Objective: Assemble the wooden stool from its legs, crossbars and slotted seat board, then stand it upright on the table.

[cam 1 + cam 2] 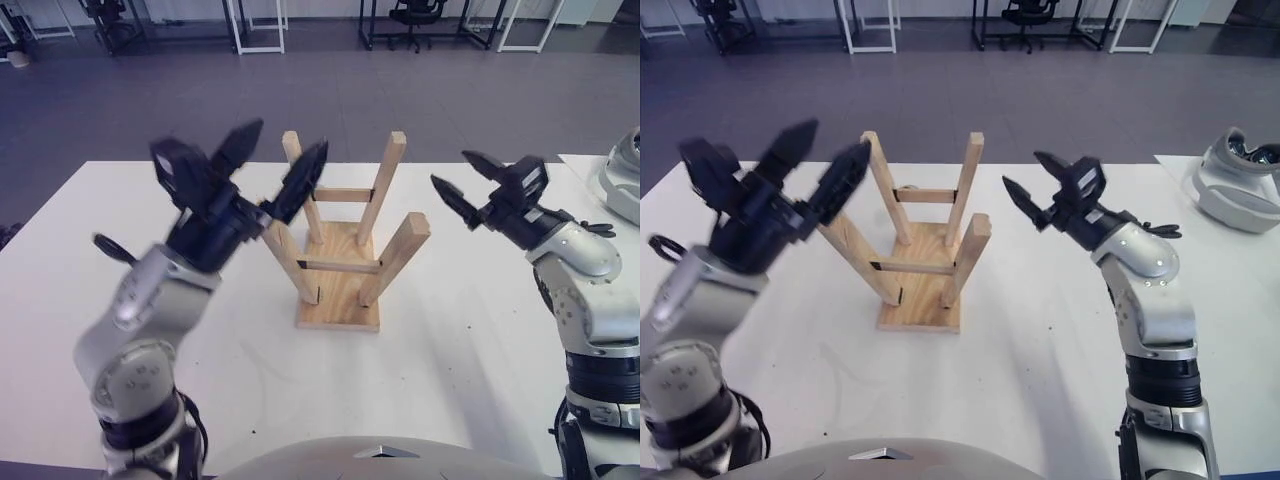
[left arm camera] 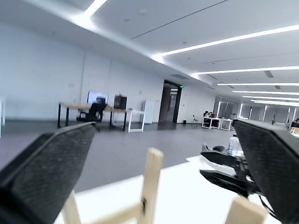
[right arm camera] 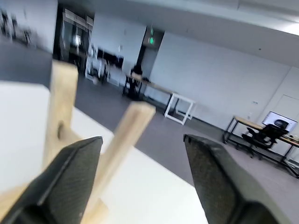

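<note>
The wooden stool (image 1: 343, 262) stands upside down at the middle of the white table (image 1: 460, 350). Its seat board (image 1: 340, 305) lies flat and its legs (image 1: 382, 185) point up, joined by crossbars (image 1: 342, 194). My left gripper (image 1: 290, 135) is open and held up just left of the stool, its fingertips near the tops of the left legs, touching nothing. My right gripper (image 1: 449, 167) is open in the air to the right of the stool, apart from it. In the left wrist view a leg (image 2: 152, 186) rises between the fingers (image 2: 46, 172). The right wrist view shows two legs (image 3: 63, 107) beyond its fingers (image 3: 65, 182).
A white headset (image 1: 1235, 180) lies on a neighbouring surface at the far right. A black cable loop (image 1: 110, 248) hangs by my left forearm. Beyond the table's far edge there is open grey floor with desks and chairs.
</note>
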`<state>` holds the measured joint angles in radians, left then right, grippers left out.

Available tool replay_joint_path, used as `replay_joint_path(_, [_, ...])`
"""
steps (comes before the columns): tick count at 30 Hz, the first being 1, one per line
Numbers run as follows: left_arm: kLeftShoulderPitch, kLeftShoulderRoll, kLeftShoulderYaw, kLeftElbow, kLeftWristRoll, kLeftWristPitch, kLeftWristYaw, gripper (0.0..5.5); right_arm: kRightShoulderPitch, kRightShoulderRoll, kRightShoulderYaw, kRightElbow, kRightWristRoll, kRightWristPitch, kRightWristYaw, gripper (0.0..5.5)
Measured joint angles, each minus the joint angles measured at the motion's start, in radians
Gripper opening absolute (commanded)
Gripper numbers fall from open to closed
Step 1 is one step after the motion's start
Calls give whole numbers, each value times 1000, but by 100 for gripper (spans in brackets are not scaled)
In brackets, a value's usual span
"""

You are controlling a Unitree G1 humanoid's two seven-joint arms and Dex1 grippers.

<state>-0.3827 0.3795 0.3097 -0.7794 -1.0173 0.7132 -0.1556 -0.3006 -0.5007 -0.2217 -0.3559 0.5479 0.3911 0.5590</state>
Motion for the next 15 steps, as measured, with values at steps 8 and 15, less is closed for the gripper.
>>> replay_joint_path(8, [-259, 173, -94, 409, 61, -1, -233, 538, -191, 17, -42, -177, 478, 242, -185, 324])
replay_joint_path(15, [71, 73, -316, 354, 463, -390, -227, 538, -65, -35, 191, -160, 303, 298, -199, 324])
